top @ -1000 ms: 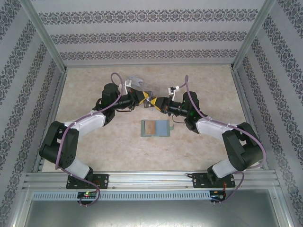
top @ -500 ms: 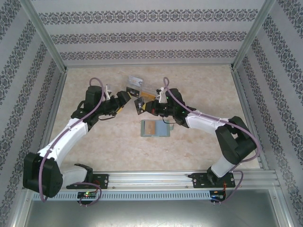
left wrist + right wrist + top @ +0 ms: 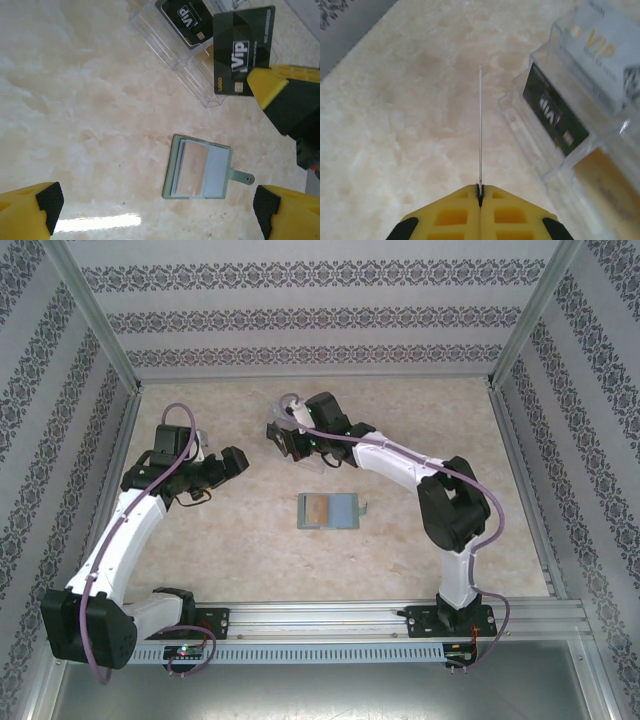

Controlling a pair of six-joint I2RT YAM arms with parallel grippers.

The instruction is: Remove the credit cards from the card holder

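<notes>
now a dark card (image 3: 243, 52) is pinched in the closed right tool (image 3: 480, 190) over the clear box (image 3: 172, 62) near the tabletop's far edge. left tool (image 3: 155, 205) is spread wide, empty. the card holder (image 3: 342, 511), mid-tabletop, is judged still loaded with a gold-orange card (image 3: 316, 510).

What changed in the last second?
The left fingers let go of the dark card, opened and drew back left. The right fingers, shut on it, carried it toward the clear box. The card holder stayed put.
</notes>
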